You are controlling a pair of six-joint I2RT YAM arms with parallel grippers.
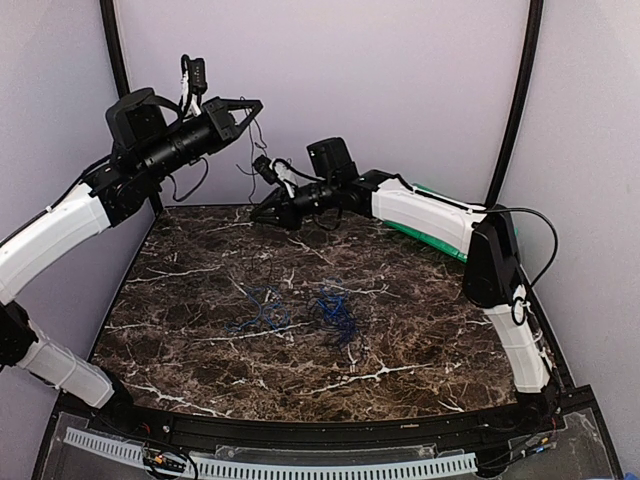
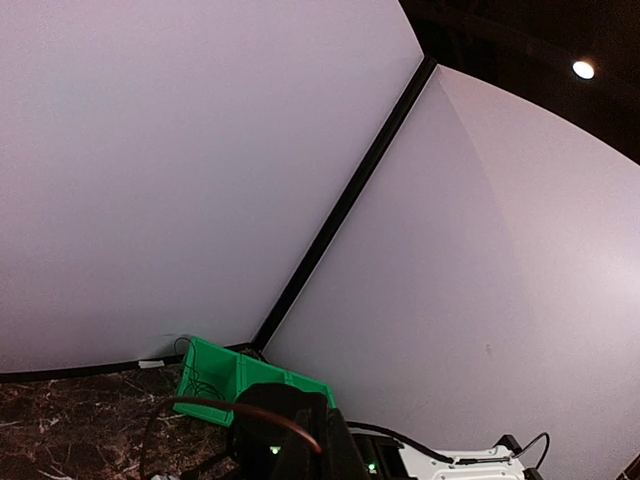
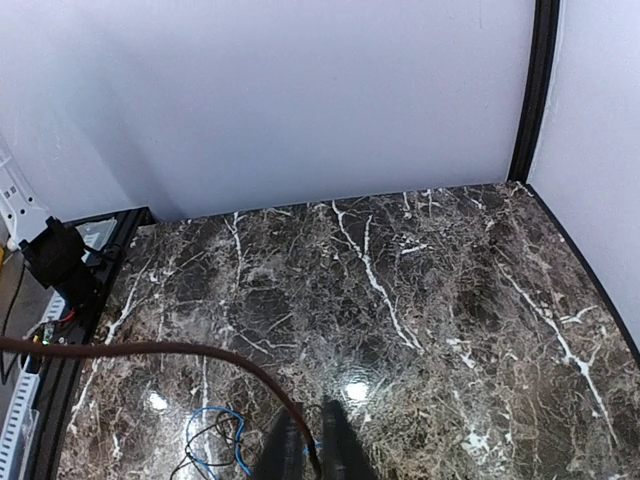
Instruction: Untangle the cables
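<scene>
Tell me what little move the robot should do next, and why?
Probably ease the right gripper gently away from the left gripper. Both seem to pinch the same thin dark cable, which hangs slack between them, above the blue cables lying on the table. Pulling it straight would show whether it is free.

Light was even, soft; ceiling lamp (image 2: pixel 583 69) glowed overhead. Small glare spots sat on glossy tabletop (image 3: pixel 450 300). Wrist views bowed at edges.
</scene>
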